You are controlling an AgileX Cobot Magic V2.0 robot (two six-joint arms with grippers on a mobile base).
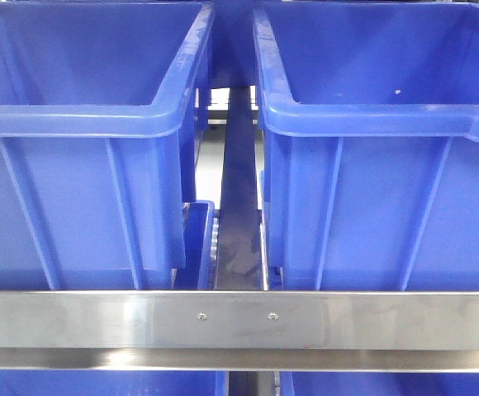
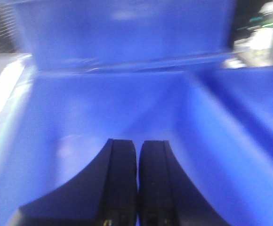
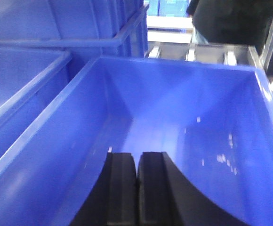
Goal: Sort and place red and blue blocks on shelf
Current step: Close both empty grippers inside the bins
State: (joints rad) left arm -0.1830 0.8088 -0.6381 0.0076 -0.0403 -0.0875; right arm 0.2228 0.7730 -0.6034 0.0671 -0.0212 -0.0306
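Neither the red block nor the blue block shows in any of the three views, so which way they lie from either hand, and which arm is nearer them, cannot be told.

The left hand point(image 2: 137, 181) hangs over the inside of a blue bin point(image 2: 103, 108), its two black fingers pressed together with only a thin seam between them and nothing visible in the grip. That view is blurred. The right hand point(image 3: 137, 188) sits the same way above a second blue bin point(image 3: 174, 99), fingers together, nothing seen between them; the bin floor ahead of it shows no block, only pale specks.

From the front, two large bins point(image 1: 82, 124) stand side by side on the shelf behind its steel rail point(image 1: 239, 318), a dark gap between them, and neither arm appears there.

My judgement: each hand points into its own bin, so any next move first needs the blocks found outside these views
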